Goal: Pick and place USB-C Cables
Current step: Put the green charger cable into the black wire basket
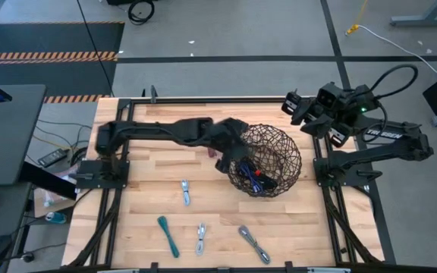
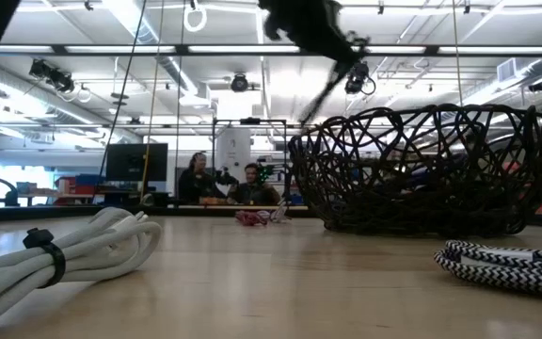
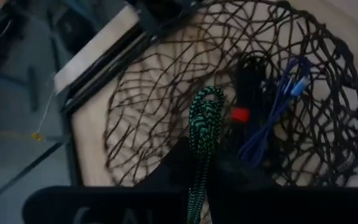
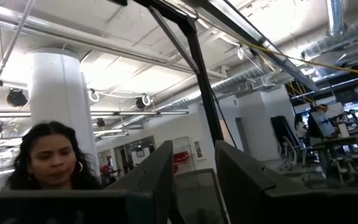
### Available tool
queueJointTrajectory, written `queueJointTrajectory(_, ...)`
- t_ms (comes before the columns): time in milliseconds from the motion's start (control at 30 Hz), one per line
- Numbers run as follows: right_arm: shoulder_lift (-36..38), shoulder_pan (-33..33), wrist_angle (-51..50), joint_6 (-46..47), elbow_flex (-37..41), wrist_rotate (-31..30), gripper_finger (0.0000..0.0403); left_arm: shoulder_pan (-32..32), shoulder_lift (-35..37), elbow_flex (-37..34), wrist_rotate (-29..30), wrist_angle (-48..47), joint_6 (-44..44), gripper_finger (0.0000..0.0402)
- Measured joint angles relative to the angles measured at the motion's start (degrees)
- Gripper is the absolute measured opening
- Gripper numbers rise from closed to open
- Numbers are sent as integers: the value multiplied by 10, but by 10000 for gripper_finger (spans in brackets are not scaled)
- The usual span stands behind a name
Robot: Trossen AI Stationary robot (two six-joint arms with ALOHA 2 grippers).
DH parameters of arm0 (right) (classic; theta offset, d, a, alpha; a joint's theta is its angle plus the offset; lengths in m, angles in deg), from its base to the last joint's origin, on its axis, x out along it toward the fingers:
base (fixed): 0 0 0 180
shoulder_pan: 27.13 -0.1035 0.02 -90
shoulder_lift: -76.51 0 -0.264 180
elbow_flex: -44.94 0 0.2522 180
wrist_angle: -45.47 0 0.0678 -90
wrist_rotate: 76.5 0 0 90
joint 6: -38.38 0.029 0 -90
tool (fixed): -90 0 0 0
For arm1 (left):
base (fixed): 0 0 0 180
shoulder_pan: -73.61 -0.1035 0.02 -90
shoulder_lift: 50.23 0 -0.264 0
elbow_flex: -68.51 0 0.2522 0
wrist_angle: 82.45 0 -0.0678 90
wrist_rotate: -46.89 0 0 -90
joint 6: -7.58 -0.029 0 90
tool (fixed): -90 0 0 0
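The left gripper (image 3: pixel 204 171), pinching a green cable (image 3: pixel 205 127), hangs above the wire basket (image 3: pixel 328 74); black and blue cables lie directly below. Placing is underway; next likely calls for letting go. The right gripper (image 4: pixel 194 171) waits aside, fingers spread.

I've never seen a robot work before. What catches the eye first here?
A big dark wire basket right of the table's middle, with cables already inside. The left gripper holds a green cable over it. Three more cables lie along the near edge.
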Motion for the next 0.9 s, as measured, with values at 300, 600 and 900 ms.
queueJointTrajectory(300, 1, 0, -3, 5, 0, 0, 126, 12, -110, 67, -86, -9, -16, 27)
queueJointTrajectory(600, 1, 0, -4, 5, 0, 11, 126, 31, -143, 73, -132, -11, -22, 27)
queueJointTrajectory(900, 1, 0, -4, 5, 0, 15, 126, 38, -145, 73, -133, -10, -20, 27)
